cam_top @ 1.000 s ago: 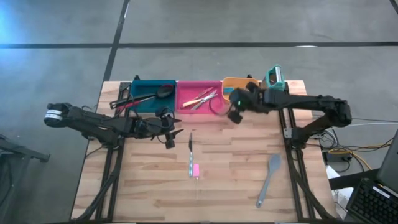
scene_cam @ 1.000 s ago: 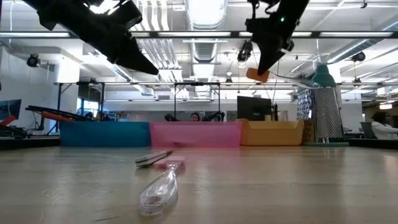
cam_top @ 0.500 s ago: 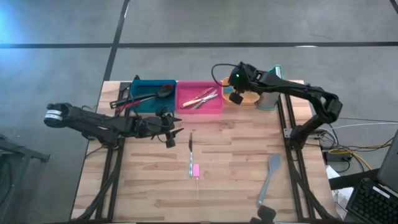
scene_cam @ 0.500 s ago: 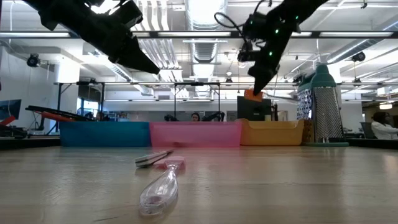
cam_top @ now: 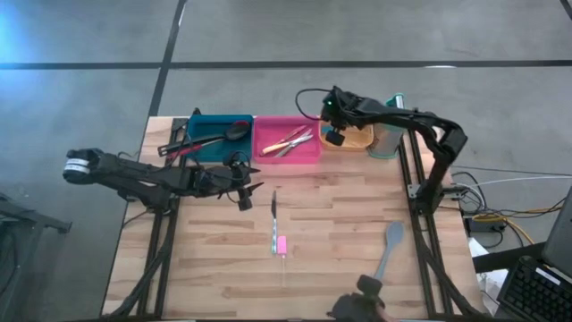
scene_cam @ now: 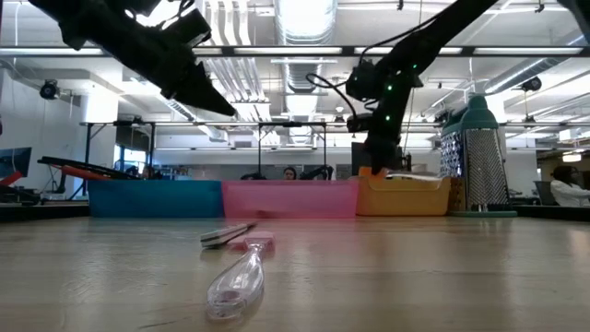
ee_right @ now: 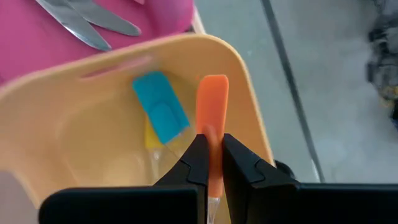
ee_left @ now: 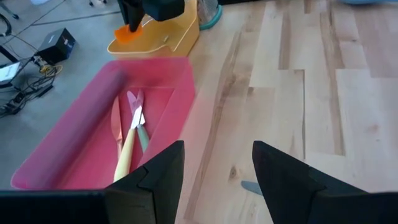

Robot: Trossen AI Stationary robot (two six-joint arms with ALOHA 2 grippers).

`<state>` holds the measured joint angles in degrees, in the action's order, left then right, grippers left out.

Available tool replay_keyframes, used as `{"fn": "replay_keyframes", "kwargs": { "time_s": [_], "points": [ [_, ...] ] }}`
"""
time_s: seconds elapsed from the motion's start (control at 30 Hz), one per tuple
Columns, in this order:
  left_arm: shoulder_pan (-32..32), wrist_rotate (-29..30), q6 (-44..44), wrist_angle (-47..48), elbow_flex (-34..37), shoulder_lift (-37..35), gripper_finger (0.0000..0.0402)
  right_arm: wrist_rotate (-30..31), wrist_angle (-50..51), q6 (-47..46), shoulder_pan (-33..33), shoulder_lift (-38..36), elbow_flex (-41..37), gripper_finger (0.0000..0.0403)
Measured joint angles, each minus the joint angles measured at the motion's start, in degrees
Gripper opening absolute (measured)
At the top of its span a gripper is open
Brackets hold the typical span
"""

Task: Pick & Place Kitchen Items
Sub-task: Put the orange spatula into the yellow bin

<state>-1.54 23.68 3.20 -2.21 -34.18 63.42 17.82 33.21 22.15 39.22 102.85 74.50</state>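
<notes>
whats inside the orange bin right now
The orange bin holds a blue-headed utensil on something yellow. The right gripper, shut on an orange-headed utensil, hangs over it. The bin's far side is partly hidden by the gripper.

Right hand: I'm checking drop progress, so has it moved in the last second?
Yes. The right hand has come down over the orange bin.

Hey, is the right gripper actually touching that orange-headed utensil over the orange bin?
Touching. The right wrist view shows the right gripper shut on the orange-headed utensil, both fingers pressed against its head above the orange bin.
</notes>
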Motion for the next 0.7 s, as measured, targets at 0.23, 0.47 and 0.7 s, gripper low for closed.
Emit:
{"fn": "replay_keyframes", "kwargs": {
  "time_s": [0.23,0.47,0.7],
  "points": [
    [1.3,0.0,-0.2,-0.8,1.6,0.0,0.0195,-3.0,-0.4,-0.1,1.2,4.3,1.3,0.0013],
    [1.6,0.0,-0.1,-2.2,1.6,0.0,0.0195,-6.3,-0.6,-0.6,2.5,6.5,0.7,0.0013],
    [1.6,-0.2,0.0,-3.3,1.6,0.0,0.0195,-6.2,-1.3,-0.4,2.8,10.1,0.9,0.0013]
  ]
}}
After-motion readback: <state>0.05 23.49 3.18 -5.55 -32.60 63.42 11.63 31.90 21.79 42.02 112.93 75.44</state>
